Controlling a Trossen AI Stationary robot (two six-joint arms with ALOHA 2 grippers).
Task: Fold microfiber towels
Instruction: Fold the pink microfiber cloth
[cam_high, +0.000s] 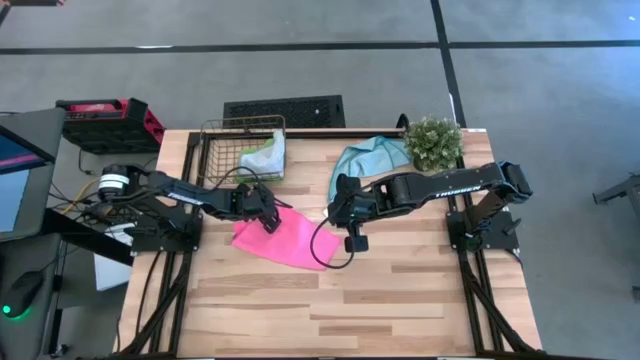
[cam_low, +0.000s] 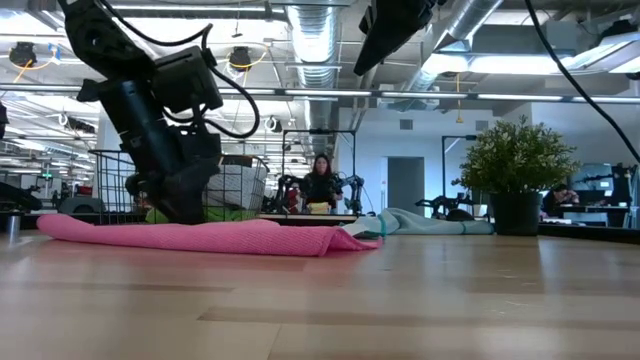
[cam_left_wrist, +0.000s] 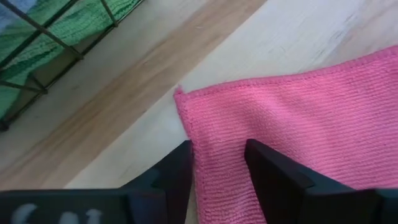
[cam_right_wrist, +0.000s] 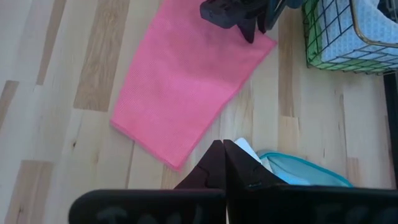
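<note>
Overhead, the pink towel (cam_high: 283, 240) lies folded mid-worktop, the left tool (cam_high: 268, 207) hiding its ten o'clock corner. Left wrist: parted fingers (cam_left_wrist: 177, 177) straddle its edge, grip unclear. Right wrist: right tool (cam_right_wrist: 222, 163) is closed, empty.

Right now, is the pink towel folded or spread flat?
Folded. The pink towel lies as a long rectangle, and the low view shows stacked layers along its edge. How many folds it has, cannot tell.

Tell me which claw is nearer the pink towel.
Left. The left claw sits on the pink towel at its corner, fingers straddling the edge; the right claw hangs shut just off its opposite edge.
</note>
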